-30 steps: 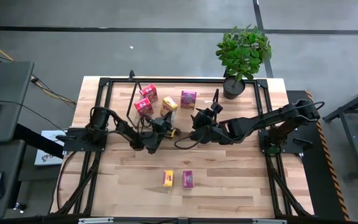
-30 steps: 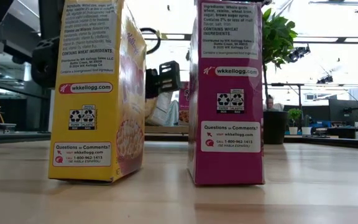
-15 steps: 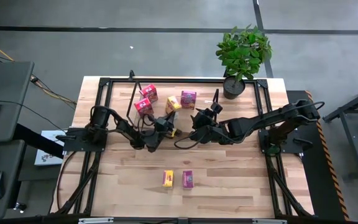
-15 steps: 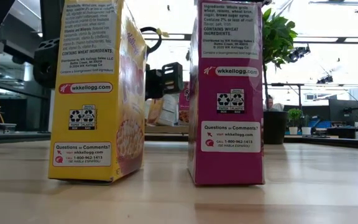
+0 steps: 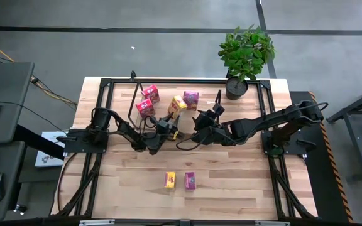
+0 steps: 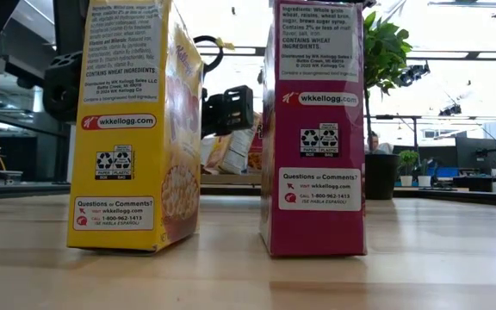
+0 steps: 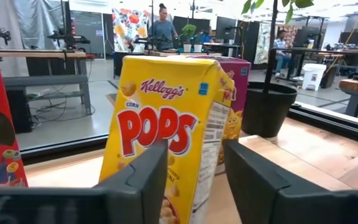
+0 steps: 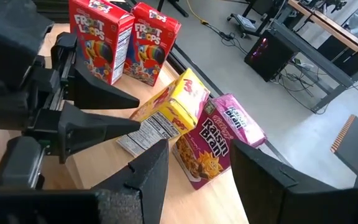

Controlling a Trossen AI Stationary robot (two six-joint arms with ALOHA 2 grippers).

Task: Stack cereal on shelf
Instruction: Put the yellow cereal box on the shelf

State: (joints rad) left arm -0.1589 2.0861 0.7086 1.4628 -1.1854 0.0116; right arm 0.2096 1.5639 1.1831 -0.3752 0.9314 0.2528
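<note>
Cereal boxes stand on the shelf [image 5: 197,94] at the table's far side: two red Froot Loops boxes [image 8: 126,40], a magenta Raisin Bran box [image 8: 219,137], and a tilted yellow Corn Pops box [image 7: 173,130] leaning against the Raisin Bran; left gripper [image 5: 168,123] sits just before the Corn Pops, fingers apart, not clamped; right gripper [image 5: 200,125] hovers nearby, fingers apart, empty.

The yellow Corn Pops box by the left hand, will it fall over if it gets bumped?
Probably. The yellow Corn Pops box already leans against the purple Raisin Bran box, and it is tall and narrow. The left hand has open fingers beside it, so nothing seems to hold it. Being cardboard, it is likely light.
</note>
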